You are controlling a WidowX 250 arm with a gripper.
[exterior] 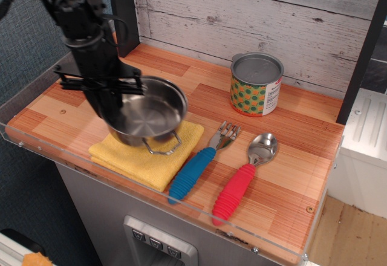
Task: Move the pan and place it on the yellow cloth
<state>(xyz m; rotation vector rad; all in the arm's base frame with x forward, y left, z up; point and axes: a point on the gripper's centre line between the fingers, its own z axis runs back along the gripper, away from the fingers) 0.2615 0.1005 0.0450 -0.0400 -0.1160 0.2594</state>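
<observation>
The shiny steel pan (151, 113) is held over the yellow cloth (160, 160), low above it or just touching; I cannot tell which. One wire loop handle points toward the front. My gripper (115, 100) is shut on the pan's left rim, its black fingers reaching down from the arm at the upper left. The cloth lies near the front edge of the wooden counter, and the pan hides the back part of it.
A green-and-orange patterned tin can (256, 84) stands at the back right. A blue-handled fork (199, 164) and a red-handled spoon (242, 178) lie right of the cloth. A clear acrylic rim (121, 181) runs along the counter's front and left edges.
</observation>
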